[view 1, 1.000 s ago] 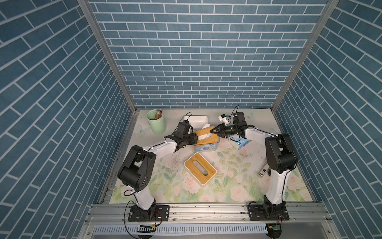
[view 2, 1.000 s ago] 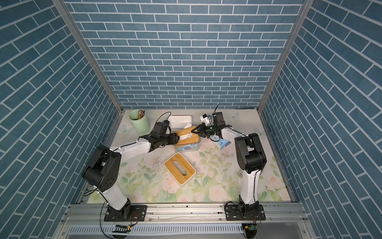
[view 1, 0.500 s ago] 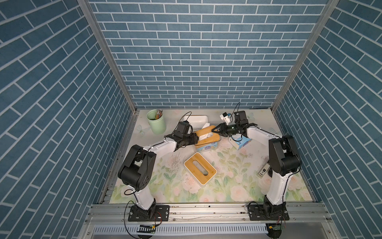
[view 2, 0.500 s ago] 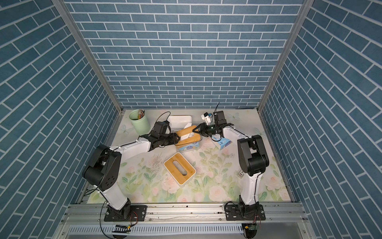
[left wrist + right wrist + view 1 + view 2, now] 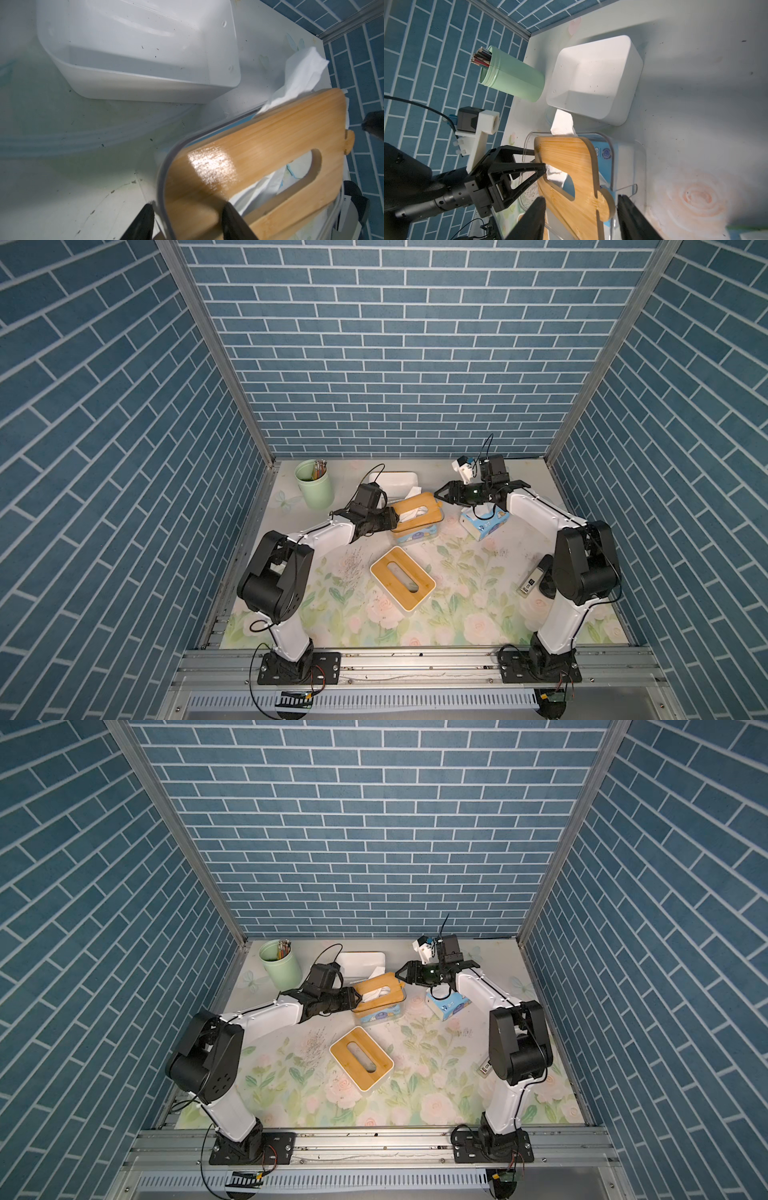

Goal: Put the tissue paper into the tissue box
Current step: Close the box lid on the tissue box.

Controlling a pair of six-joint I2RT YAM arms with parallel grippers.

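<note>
Right gripper [image 5: 581, 197] is hovering, jaws apart around the tab of the bamboo lid [image 5: 571, 162]. Left gripper [image 5: 188, 205] is straddling that lid and the tissue box [image 5: 162, 178] wall, grip unclear. Tissue paper [image 5: 417, 512] is poking through the slot, mid-frame.

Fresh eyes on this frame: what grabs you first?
The clear plastic tissue box at the back middle of the floral-print tabletop, its slotted bamboo lid askew and white tissue paper poking from the slot and past its far edge. Both arms meet there: the left gripper straddles one end of the lid, the right gripper stands open around its tabbed end. A second, white box with a bamboo lid sits nearer the front.
</note>
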